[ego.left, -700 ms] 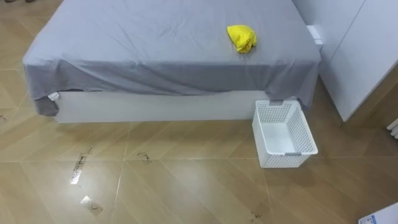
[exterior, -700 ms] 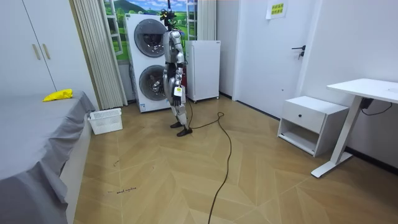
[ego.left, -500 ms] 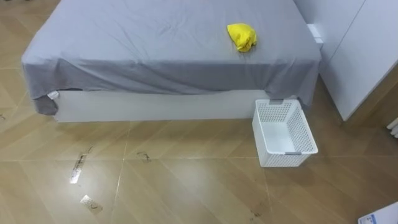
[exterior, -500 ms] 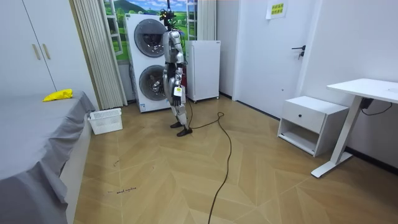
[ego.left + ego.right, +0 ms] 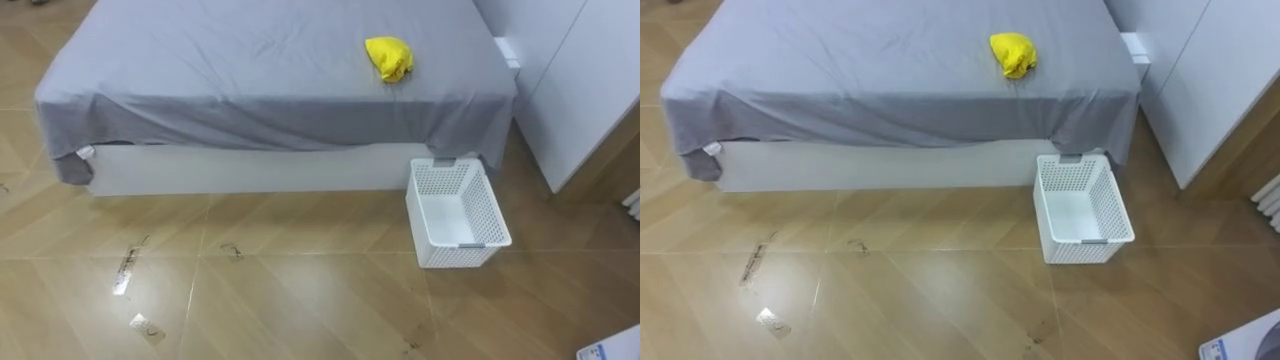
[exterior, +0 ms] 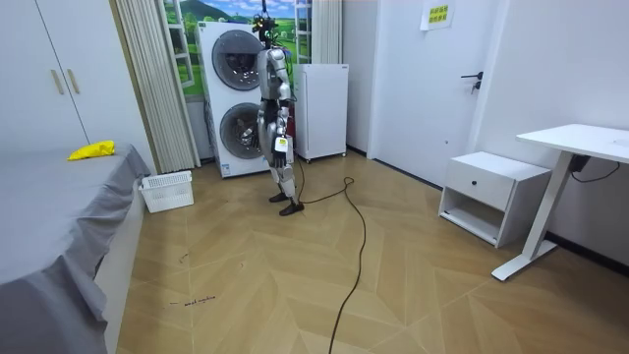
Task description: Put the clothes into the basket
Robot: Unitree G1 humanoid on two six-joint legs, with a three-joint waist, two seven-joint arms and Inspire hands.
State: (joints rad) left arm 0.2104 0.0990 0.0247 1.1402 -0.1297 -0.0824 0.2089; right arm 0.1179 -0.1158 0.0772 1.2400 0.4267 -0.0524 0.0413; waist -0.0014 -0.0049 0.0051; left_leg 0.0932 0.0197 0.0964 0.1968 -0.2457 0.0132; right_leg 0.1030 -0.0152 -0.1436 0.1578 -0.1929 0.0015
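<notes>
Yellow garment (image 5: 389, 58) on grey bed (image 5: 220, 70) | white basket (image 5: 460, 256) on floor beside bed | robot near stacked washers (image 6: 234, 88) | hands (image 6: 280, 147) hang, grip unreadable

**A bedroom with a laundry corner**

A wide bed (image 5: 250, 60) under a creased grey sheet (image 5: 280, 120) stands on a pale wooden floor (image 5: 300, 300), which carries a few dark scuff marks (image 5: 127, 268). A white wardrobe (image 5: 580, 90) stands just beside the bed's far corner. In the room view, two washing machines (image 6: 234, 98) are stacked against the back wall, between a long curtain (image 6: 152, 88) and a low white fridge (image 6: 322, 110). To the room view's right are a closed white door (image 6: 442, 88), a small drawer unit (image 6: 491, 197) and a white desk (image 6: 580, 143).
</notes>
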